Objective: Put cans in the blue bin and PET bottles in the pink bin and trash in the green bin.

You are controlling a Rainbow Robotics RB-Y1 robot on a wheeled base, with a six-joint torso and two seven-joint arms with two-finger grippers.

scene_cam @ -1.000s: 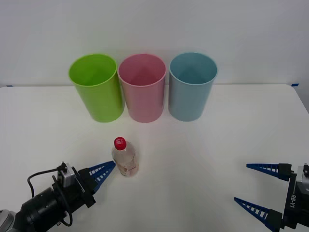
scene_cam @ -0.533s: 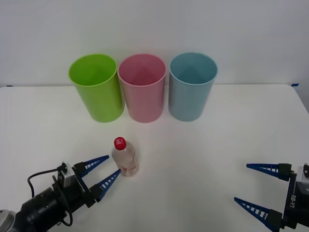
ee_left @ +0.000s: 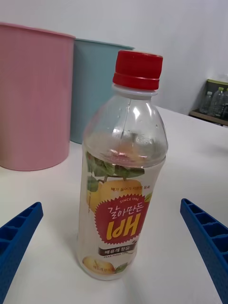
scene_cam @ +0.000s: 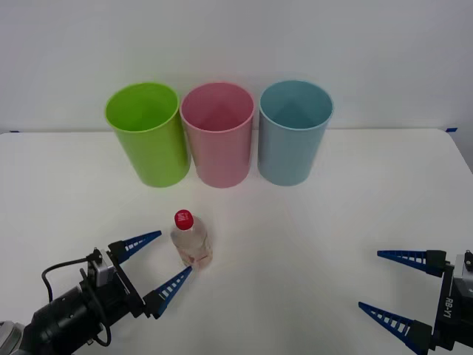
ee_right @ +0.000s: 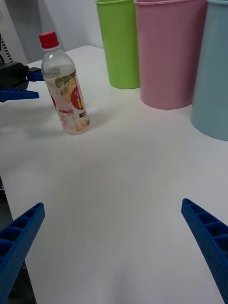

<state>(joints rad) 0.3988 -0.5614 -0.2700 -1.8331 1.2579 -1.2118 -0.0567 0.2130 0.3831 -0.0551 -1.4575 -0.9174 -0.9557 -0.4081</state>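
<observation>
Lining up the grab on the PET bottle (scene_cam: 191, 241) w/ the left gripper (scene_cam: 159, 264): fingers spread wide, nothing in them, tips just short of the bottle's sides at about 7 o'clock from it in the front view. Bottle stands upright on the white table (scene_cam: 310, 222), red cap (scene_cam: 183, 219) up, well clear of the bins. From the left wrist cam the bottle (ee_left: 122, 175) sits centred between my two blue fingers (ee_left: 19, 232), so approach axis looks good.

Bins are in a row at 12 o'clock from the bottle: green bin (scene_cam: 147, 135) on the left, pink bin (scene_cam: 219, 135) in the middle, blue bin (scene_cam: 294, 133) on the right, all upright, mouths open. Pink is nearly straight ahead of the bottle.

Right gripper (scene_cam: 397, 285) parked at 4 o'clock near the table edge, fingers apart, idle.

Step in hand, as I judge it: pre-grasp on the bottle, not yet touching. Next I need to push fwd a bit more so the fingers straddle the body below the shoulder, then close gently, as it's light and looks tippable. After that lift above rim height and carry to pink.
</observation>
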